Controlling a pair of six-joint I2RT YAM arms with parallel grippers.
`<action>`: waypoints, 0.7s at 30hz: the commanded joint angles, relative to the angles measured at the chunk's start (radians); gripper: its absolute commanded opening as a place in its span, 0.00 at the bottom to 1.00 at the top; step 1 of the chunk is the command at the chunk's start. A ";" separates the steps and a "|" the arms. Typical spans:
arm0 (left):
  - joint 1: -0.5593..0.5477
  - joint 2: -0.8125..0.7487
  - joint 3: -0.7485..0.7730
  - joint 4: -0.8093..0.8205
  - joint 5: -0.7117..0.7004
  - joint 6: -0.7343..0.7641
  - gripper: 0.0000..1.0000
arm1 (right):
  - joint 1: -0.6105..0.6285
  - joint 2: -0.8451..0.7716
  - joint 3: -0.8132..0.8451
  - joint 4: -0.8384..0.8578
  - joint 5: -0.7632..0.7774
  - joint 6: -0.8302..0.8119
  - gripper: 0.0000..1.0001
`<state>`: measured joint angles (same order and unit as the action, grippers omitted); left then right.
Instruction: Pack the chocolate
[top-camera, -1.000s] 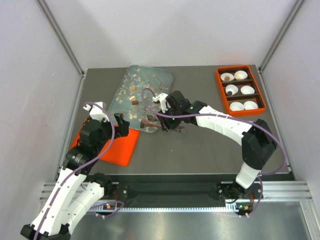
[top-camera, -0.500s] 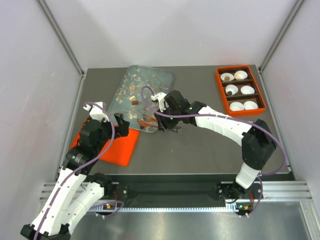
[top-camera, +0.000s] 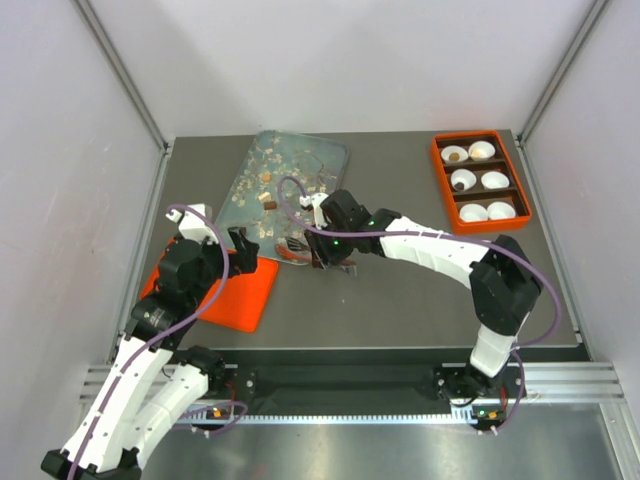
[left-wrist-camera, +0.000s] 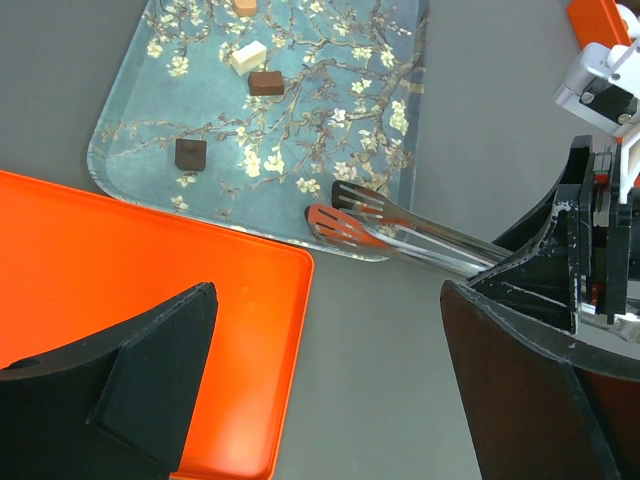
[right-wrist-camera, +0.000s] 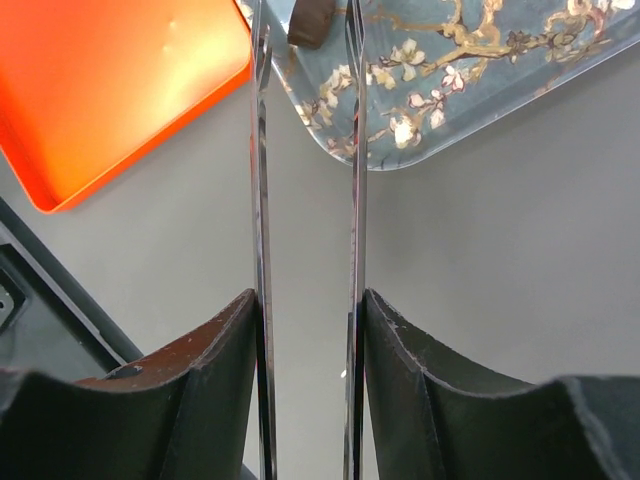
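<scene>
A grey table (top-camera: 400, 300) sits inside plain white walls (top-camera: 350, 60) with slanted metal corner posts (top-camera: 120, 70)

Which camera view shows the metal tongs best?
The left wrist view: the tongs show both slotted tips over the tray edge. The right wrist view shows only their two thin arms edge-on; the top view shows them tiny.

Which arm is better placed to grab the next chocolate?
Right. The right claw grips the tongs, tips at the tray edge, aimed toward a dark chocolate. The left claw hangs open by the orange lid.
</scene>
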<state>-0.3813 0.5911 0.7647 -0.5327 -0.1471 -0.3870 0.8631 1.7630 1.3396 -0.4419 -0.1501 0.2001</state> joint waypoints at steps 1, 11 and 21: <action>-0.004 -0.014 0.004 0.017 -0.012 0.007 0.98 | 0.025 0.004 0.003 0.043 -0.005 0.028 0.43; -0.004 -0.017 0.004 0.019 -0.014 0.007 0.98 | 0.036 0.016 0.007 0.031 -0.013 0.035 0.40; -0.004 -0.019 0.004 0.019 -0.012 0.008 0.98 | 0.028 -0.003 0.073 -0.009 0.047 0.021 0.24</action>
<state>-0.3813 0.5846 0.7647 -0.5327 -0.1474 -0.3870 0.8803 1.7782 1.3418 -0.4633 -0.1341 0.2283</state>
